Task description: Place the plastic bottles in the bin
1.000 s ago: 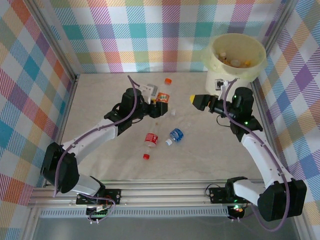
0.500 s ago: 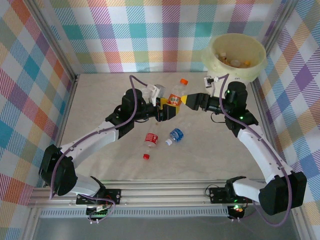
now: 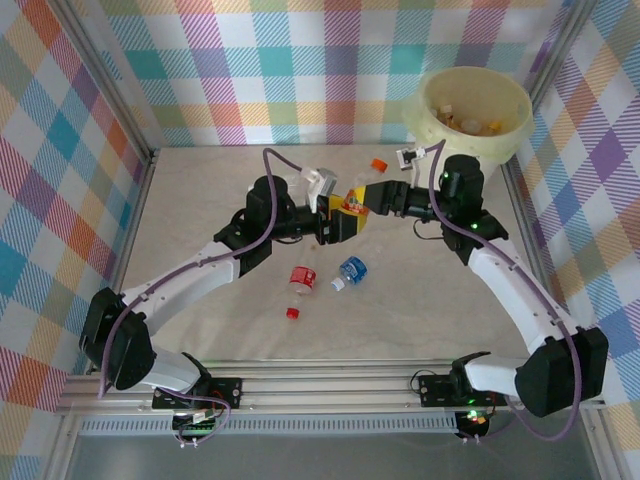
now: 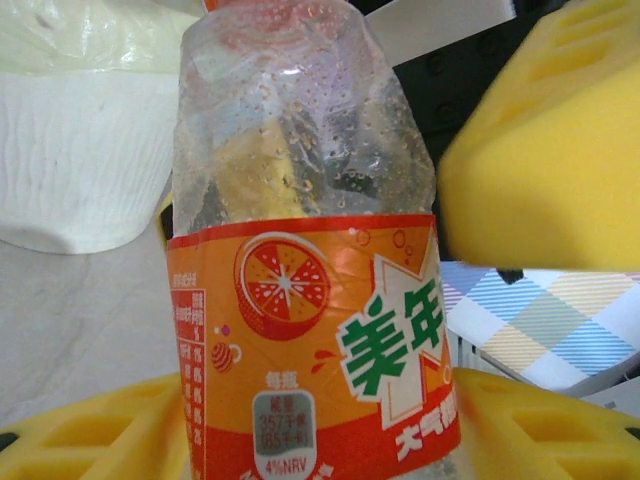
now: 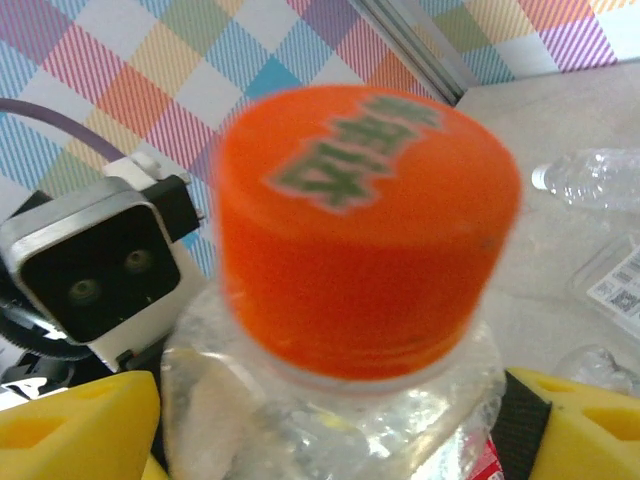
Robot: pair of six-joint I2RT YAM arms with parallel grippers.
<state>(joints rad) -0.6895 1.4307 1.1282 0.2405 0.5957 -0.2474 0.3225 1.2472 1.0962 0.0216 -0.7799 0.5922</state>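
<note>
Several plastic bottles lie in the bin, a red-labelled bottle and a blue-labelled bottle wait on the table, and the left gripper clamps an orange-labelled bottle aloft mid-table while the right gripper straddles its neck, grip unclear.

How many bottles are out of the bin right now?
3. An orange-label bottle is held up in the left gripper. A red-label bottle and a blue-label bottle lie on the table. More may be hidden.
</note>
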